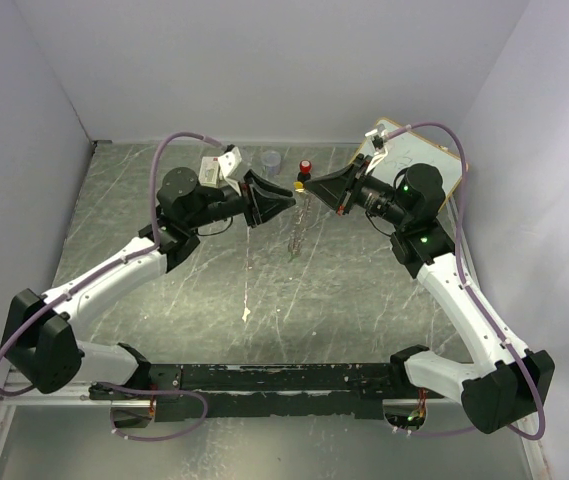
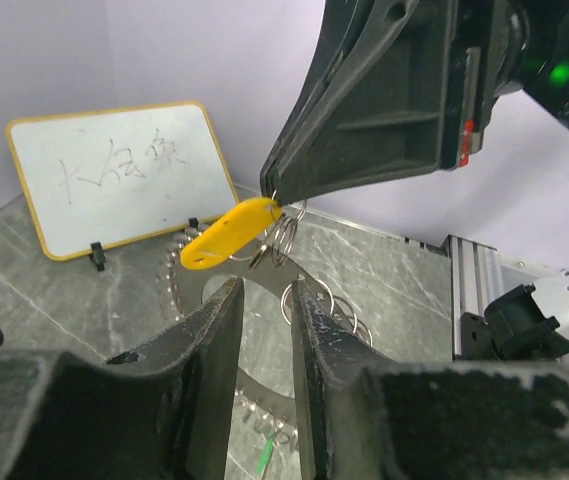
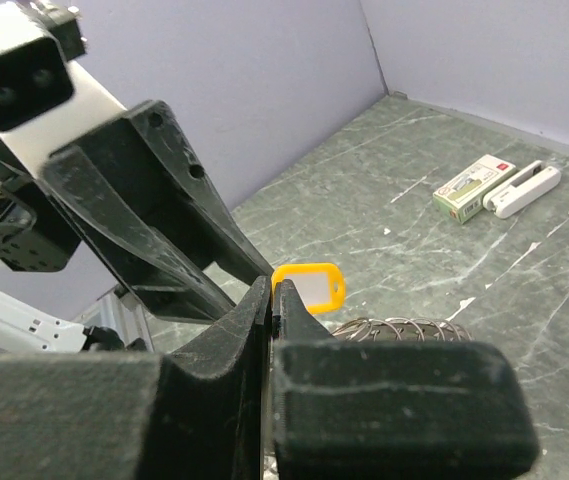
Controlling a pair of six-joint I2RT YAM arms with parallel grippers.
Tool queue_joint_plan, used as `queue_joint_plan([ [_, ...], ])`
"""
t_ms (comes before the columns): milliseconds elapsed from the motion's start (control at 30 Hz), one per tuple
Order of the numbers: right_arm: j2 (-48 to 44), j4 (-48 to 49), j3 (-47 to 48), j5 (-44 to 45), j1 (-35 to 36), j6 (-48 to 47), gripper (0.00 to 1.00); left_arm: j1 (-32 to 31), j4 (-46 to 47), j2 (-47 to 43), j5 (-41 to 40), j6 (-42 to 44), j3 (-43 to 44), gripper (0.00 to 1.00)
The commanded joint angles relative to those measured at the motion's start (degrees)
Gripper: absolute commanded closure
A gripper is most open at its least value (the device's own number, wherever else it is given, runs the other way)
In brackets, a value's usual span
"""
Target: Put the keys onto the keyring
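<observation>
My right gripper is shut on the thin edge of the keyring, which hangs below it above the table's far middle. The yellow-orange key dangles at the right gripper's tip; the right wrist view shows it just past my shut gripper, with a row of small rings beside it. My left gripper faces the right one just below the yellow key, jaws apart, nothing between them. The toothed keyring curves under the left gripper, and the green key hangs low on it.
A whiteboard leans at the back right. A red-capped knob and a grey cup stand behind the grippers. A small green-and-white box and a white case lie at the back left.
</observation>
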Motion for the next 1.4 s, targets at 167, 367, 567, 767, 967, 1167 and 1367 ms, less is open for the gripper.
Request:
queue_joint_plan([
  [167, -1.1, 3.4, 0.8, -0.6, 0.3, 0.4, 1.00, 0.1, 3.4, 2.2, 2.8, -0.5, 1.2, 0.59],
  [367, -1.3, 3.6, 0.4, -0.9, 0.3, 0.6, 1.00, 0.1, 3.1, 3.7, 1.6, 0.4, 3.1, 0.57],
  [567, -1.3, 3.6, 0.3, -1.1, 0.3, 0.6, 1.00, 0.2, 4.4, 4.7, 1.8, -0.2, 3.8, 0.50],
  [767, -1.3, 4.0, 0.0, -1.6, 0.3, 1.0, 1.00, 0.1, 5.1, 4.6, 0.9, -0.3, 3.9, 0.44],
  [967, -1.5, 4.5, -0.4, -1.9, 0.3, 1.4, 1.00, 0.1, 5.9, 4.6, 0.7, -0.6, 4.0, 0.42],
  [1167, -1.6, 4.7, -0.7, -2.1, 0.3, 1.7, 1.00, 0.1, 7.2, 5.0, 0.6, -1.3, 4.1, 0.41],
  [1367, -1.7, 5.2, -1.1, -2.3, 0.3, 2.1, 1.00, -0.1, 7.9, 6.0, 1.1, -1.8, 5.1, 0.40],
])
